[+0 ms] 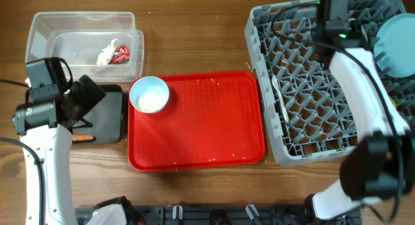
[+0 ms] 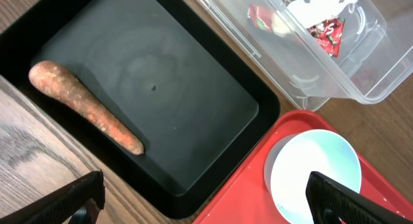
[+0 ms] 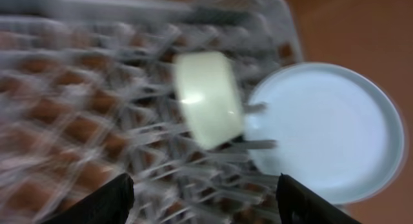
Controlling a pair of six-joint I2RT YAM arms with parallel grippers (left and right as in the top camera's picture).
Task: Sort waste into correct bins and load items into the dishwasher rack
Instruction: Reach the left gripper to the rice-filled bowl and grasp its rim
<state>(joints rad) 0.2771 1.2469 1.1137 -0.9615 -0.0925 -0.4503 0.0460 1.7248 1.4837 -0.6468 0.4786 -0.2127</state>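
Left gripper (image 2: 203,188) hangs closest to the lens, jaws spread wide and empty, over the black tray (image 2: 161,88), where the brown stick (image 2: 84,106) lies along one side. Beyond it the clear tub (image 2: 258,50) holds the wrapper (image 2: 326,31). The next job looks to be the bowl (image 2: 316,169) of white crumbs (image 1: 150,103) at the red tray's (image 1: 207,121) far left corner — pinch its rim, keep it level, and clear the tray's lip. Rightward, the rack (image 1: 305,76) carries the spoon (image 1: 280,95) and the plate (image 3: 322,133). The right gripper (image 3: 203,198) hovers above them, wide open and empty — free pegs mid-rack.
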